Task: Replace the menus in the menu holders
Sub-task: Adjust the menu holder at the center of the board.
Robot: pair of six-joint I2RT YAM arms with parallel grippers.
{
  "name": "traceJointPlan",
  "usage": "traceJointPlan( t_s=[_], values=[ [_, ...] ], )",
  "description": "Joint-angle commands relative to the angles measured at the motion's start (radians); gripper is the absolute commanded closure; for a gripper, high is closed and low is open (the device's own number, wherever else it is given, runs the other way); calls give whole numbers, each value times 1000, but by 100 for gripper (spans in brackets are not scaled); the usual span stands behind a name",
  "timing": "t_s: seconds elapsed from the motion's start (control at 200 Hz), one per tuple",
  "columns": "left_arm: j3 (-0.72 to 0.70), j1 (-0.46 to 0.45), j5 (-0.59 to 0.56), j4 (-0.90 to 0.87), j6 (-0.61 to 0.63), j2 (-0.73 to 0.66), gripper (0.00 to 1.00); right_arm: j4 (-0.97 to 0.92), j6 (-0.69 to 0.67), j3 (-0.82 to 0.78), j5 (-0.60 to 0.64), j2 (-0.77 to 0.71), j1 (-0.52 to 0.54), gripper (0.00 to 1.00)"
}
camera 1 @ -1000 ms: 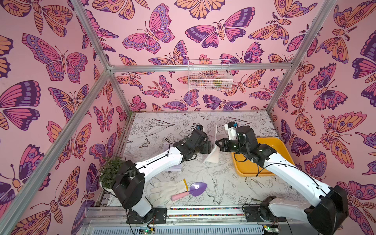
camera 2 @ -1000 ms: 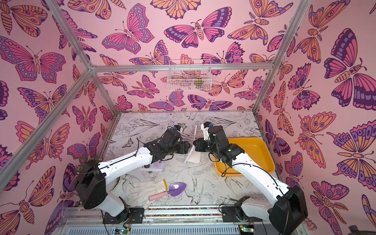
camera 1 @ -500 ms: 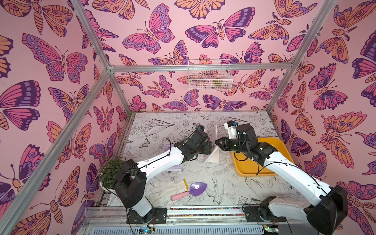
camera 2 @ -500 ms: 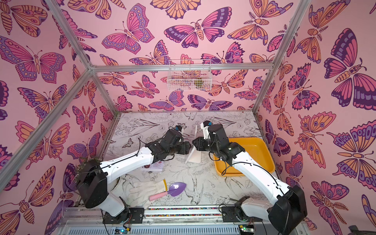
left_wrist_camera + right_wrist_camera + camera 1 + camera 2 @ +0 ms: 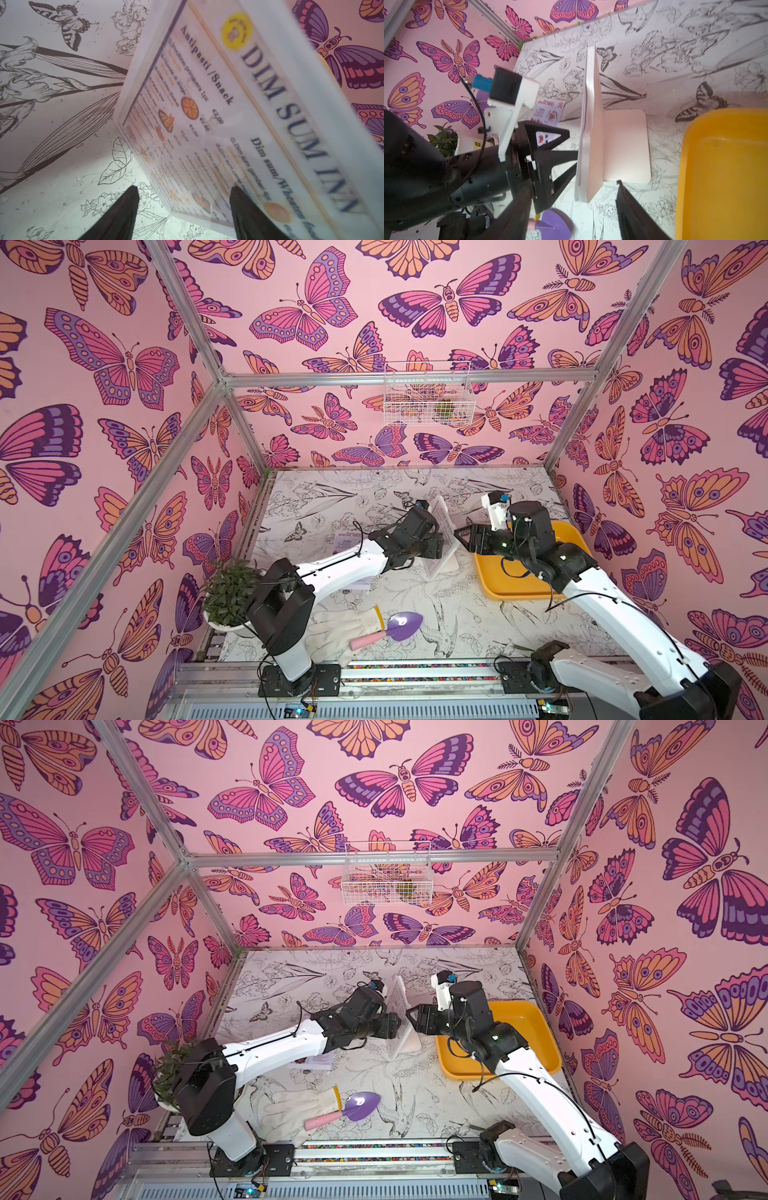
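Dim Sum menu [image 5: 228,104] sits in the holder [image 5: 591,124], upright between left gripper [image 5: 184,188] and right gripper [image 5: 572,187] — jaws of both spread, holding nothing. Special Menu [image 5: 548,112] lies flat on the table [image 5: 374,497] — swap seems done.

walls [image 5: 124,377]: pink, purple-orange butterflies | frame: silver metal bars [image 5: 407,375] at corners and back top edge | back wall: white wire basket [image 5: 428,394] on bar | table [image 5: 478,620]: white, black-line flowers, birds | light: soft, even
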Motion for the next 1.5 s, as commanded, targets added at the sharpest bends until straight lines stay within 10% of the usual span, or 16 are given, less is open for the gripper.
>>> traceJointPlan(
  t_s=[0.0,0.551,1.328,1.499],
  values=[
    [18,-2,1,34,0,11,27,-42,-14,-59,5,-16,-5,32],
    [-138,132,-105,-35,15,-196,24,213,-98,-122,230,169,-13,35],
    [-108,140,-98,-47,22,-163,26,422,-377,186,47,669,-194,29],
    [-96,140,-100,-58,33,-164,26,359,-404,223,-49,642,-231,10]
  ],
)
